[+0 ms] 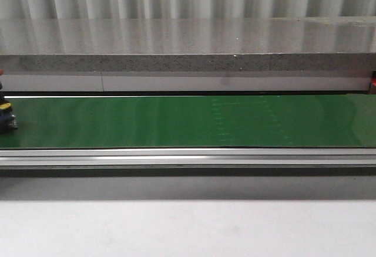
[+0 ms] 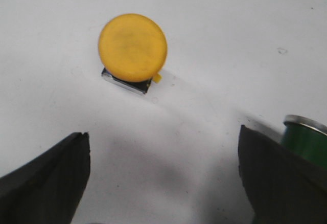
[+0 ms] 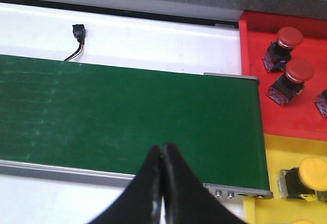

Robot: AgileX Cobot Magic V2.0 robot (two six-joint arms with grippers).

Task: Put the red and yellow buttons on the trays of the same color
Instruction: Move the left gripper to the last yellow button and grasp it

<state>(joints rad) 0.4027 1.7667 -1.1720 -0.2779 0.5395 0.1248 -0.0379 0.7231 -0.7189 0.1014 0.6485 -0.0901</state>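
Yellow button (image 2: 133,47) beyond open left gripper (image 2: 163,175)

left gripper (image 2: 163,178) agape (right gripper (image 3: 163,183) closed)

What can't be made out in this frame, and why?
- Green object: left wrist view, cut by the edge and hidden behind a finger; identity unclear.
- Item at the belt's left end: front view, cropped and too small.
- Yellow tray and red tray: right wrist view, cut off; full button count unknown.
- Both arms: outside the front view.
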